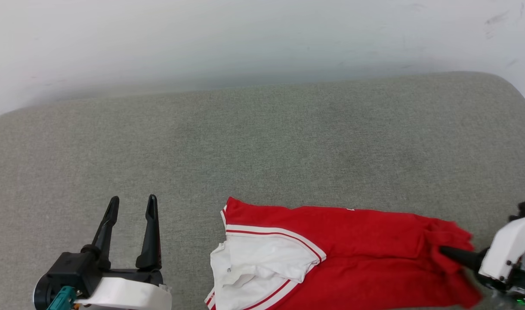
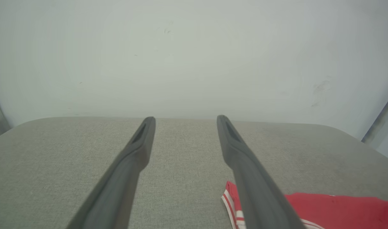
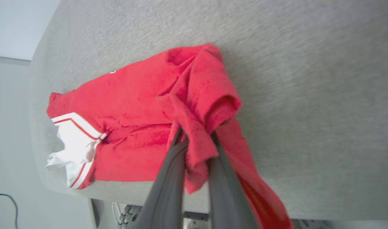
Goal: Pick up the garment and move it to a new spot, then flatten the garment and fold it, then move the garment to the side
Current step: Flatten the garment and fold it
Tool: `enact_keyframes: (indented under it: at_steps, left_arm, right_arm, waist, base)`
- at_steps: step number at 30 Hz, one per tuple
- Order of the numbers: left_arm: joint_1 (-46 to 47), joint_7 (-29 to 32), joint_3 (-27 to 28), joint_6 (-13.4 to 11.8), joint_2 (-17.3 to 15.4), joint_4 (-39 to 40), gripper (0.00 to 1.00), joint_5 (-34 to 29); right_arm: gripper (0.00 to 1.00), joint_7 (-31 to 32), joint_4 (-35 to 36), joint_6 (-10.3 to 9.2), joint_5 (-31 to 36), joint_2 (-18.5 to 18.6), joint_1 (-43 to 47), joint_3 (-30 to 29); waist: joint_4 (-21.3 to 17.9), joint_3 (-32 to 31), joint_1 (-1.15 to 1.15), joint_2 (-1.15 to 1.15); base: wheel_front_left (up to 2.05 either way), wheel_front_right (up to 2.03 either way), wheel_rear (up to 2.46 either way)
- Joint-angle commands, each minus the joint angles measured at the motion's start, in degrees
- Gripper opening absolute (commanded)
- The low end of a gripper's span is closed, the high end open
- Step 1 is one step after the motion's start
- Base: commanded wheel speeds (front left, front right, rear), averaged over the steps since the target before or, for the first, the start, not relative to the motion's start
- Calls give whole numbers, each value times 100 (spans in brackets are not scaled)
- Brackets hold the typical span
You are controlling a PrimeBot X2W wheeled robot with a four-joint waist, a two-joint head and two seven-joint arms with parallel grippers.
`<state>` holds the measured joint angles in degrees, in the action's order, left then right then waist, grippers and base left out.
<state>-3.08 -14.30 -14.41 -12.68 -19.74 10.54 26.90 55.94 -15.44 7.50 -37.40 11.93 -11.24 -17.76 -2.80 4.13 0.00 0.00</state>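
Grey fabric surface (image 1: pixel 262 142), pale wall (image 1: pixel 262 34) behind. My right hand (image 3: pixel 197 136) is clamped on a bunched fold of the garment (image 3: pixel 133 105). Risk, I judge: so small a pinch may slip on lifting, dragged by trailing cloth. The rest lies ahead of that hand, toward my left hand (image 1: pixel 131 204), which stands apart and empty.

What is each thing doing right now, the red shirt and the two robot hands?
garment: lying rumpled on the grey surface, one red end bunched up.
right gripper: shut on the garment's bunched red end.
left gripper: open, holding nothing, apart from the garment.
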Motion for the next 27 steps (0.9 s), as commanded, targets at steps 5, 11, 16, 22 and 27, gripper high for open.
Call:
enact_keyframes:
  at_steps: [5,11,16,22,27]
  left_arm:
    - [47,21,-92,39,12,-13,100,0]
    - [175,18,-182,141,20,-86,100,20]
    - [329,20,-295,220,94,-127,100,37]
    - [567,-5,-435,344,222,-232,100,45]
    - [763,-40,-437,428,340,-369,100,95]
  right_arm:
    - [0,1146,392,-2,-1290,-794,-126,-272]
    - [0,1454,-2,-2,-2807,-921,-270,168]
    - [0,880,-411,-1,-3763,-911,-482,1238]
    - [0,-35,-802,-1,-4308,-910,-892,2463]
    - [0,-740,-1251,-1,-4380,-909,-1199,3206]
  waist:
    - [108,-11,0,0]
    - [347,24,0,0]
    - [599,149,0,0]
    - [870,362,0,0]
    - [1062,570,0,0]
  base:
    - [0,0,0]
    - [0,0,0]
    - [0,0,0]
    - [0,0,0]
    - [0,0,0]
